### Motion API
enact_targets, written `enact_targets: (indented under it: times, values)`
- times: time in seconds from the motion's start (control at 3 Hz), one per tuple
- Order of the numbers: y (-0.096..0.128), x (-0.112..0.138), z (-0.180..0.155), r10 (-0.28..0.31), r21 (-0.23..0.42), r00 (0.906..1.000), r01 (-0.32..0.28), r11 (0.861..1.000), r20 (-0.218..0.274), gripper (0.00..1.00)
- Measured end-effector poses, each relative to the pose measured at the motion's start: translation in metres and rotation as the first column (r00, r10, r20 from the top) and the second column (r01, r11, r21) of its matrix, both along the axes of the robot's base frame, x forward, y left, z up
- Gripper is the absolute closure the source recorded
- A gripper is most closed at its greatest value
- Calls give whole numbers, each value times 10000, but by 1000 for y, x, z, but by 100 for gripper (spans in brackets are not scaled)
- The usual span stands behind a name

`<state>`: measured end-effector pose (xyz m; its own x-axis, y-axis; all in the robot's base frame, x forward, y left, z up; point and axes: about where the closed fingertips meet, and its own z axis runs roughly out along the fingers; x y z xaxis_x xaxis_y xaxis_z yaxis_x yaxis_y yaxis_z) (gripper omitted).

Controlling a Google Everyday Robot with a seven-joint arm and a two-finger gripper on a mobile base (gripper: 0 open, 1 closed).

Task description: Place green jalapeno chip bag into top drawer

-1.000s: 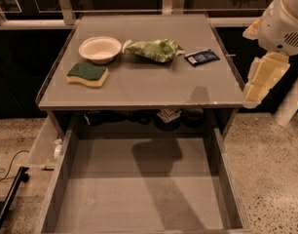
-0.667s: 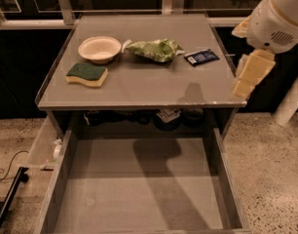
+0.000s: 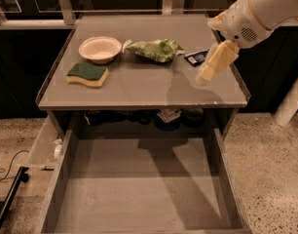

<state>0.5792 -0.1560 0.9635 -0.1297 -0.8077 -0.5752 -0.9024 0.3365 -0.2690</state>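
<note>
The green jalapeno chip bag (image 3: 155, 49) lies crumpled on the grey table top, between a bowl and a small dark-blue packet (image 3: 196, 57). The top drawer (image 3: 139, 189) is pulled out below the table front and its flat floor is bare. My gripper (image 3: 206, 75) hangs from the white arm at the upper right, over the right part of the table top, to the right of the bag and just in front of the blue packet. It holds nothing that I can see.
A pale bowl (image 3: 100, 48) and a green-and-yellow sponge (image 3: 87, 74) sit on the left of the table (image 3: 139, 89). A narrow pale side tray (image 3: 43, 145) sticks out at the left. Dark items lie on the shelf under the table top. A cable lies on the floor, left.
My arm and gripper have moved left, from beside the table's right edge to over the right part of the table top. The bag and the drawer have not moved.
</note>
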Motion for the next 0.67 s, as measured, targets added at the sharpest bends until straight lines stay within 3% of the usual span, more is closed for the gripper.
enact_targets:
  times: [0.33,0.67]
  values:
    - [16,23,-2,-110,809,9993,81,9967,358,0]
    - [16,23,-2,-110,807,9993,80,9967,362,0]
